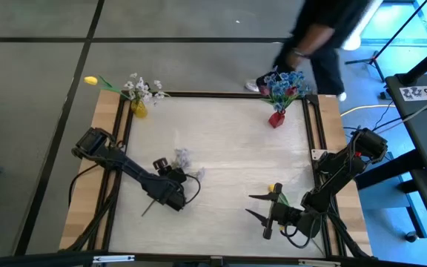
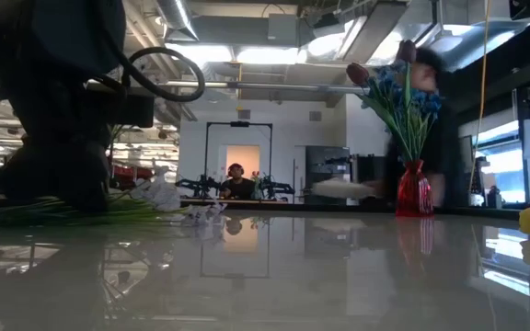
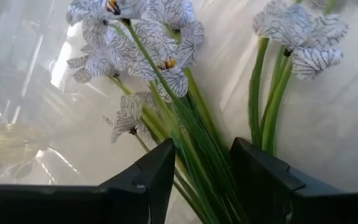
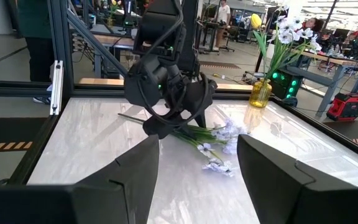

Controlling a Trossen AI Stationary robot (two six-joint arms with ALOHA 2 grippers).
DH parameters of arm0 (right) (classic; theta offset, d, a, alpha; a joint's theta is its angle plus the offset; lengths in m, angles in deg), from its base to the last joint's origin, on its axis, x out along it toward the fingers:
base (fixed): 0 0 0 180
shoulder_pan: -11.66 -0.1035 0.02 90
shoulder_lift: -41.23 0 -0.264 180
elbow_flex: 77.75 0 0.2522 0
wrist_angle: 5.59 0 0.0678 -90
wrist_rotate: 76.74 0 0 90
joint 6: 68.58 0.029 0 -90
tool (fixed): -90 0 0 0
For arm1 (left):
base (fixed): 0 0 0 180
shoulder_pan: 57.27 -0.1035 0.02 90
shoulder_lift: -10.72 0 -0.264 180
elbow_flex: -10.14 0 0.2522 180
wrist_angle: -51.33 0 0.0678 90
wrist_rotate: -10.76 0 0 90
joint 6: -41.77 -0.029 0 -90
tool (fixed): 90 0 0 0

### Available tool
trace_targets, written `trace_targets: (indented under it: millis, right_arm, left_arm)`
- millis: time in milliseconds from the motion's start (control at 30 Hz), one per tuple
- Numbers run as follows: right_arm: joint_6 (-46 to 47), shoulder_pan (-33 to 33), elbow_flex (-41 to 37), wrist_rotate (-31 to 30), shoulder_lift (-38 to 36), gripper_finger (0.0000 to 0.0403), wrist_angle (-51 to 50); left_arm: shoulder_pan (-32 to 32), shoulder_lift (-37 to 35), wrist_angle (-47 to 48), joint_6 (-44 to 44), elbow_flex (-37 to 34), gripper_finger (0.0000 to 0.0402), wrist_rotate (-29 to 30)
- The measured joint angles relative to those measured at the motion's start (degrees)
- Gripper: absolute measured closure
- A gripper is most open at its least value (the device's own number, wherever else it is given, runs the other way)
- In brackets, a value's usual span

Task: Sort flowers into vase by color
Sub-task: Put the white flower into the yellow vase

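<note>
While two vases are already filled, white sprays [image 3: 160,56] on the desk [image 1: 221,163] are straddled by the open left gripper [image 3: 201,177], not yet clamped.

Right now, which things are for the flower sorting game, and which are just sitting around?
For the job:
- white flowers on the table, stems between the left gripper fingers
- yellow vase holding white and yellow flowers
- red vase holding blue and red flowers
- yellow flower by the open right gripper

Just around:
- person passing behind the table
- cables on the floor
</note>
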Motion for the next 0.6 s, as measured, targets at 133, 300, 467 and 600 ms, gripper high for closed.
trace_targets:
  millis: [133, 300, 467, 600]
  right_arm:
    - [0.02, 0.0, 0.0, -0.01, 0.0, 0.0185, 0.0]
    - [0.0, 0.0, 0.0, 0.01, 0.0, 0.0185, -0.02]
    - [0.0, 0.0, 0.0, 0.01, 0.0, 0.0185, -0.02]
    - [0.0, 0.0, 0.0, 0.01, 0.0, 0.0185, -0.02]
  left_arm:
    - [0.0, 0.0, -0.33, 1.87, 0.0, 0.0241, -0.03]
    - [0.32, 0.0, -3.55, 4.05, 0.0, 0.0279, 0.2]
    - [0.07, -0.05, -6.69, 4.24, 0.0, 0.0372, -1.04]
    - [-0.79, -2.94, -6.53, 3.62, 0.01, 0.039, 0.83]
